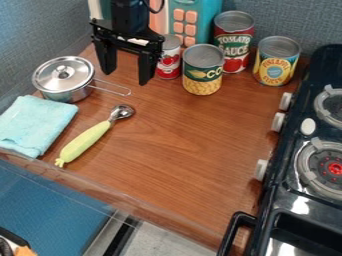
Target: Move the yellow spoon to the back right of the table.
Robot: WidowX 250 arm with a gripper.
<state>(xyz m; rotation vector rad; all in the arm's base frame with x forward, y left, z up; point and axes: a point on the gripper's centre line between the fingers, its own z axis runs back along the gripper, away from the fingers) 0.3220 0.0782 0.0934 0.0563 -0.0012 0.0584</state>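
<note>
"Where's the yellow spoon (85, 142)?"
"I see it at the front left of the table (180, 160), beside the blue cloth (33, 125)."
"And your pincer (127, 77)?"
"I've got it open, over the back left."

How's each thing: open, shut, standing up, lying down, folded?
Pincer, open
Yellow spoon, lying down
Silver pot, lid on
Blue cloth, folded
Green-and-yellow can, standing up
Tall red can, standing up
Small red can, standing up
Rightmost can, standing up
Stove, can't tell if on
</note>
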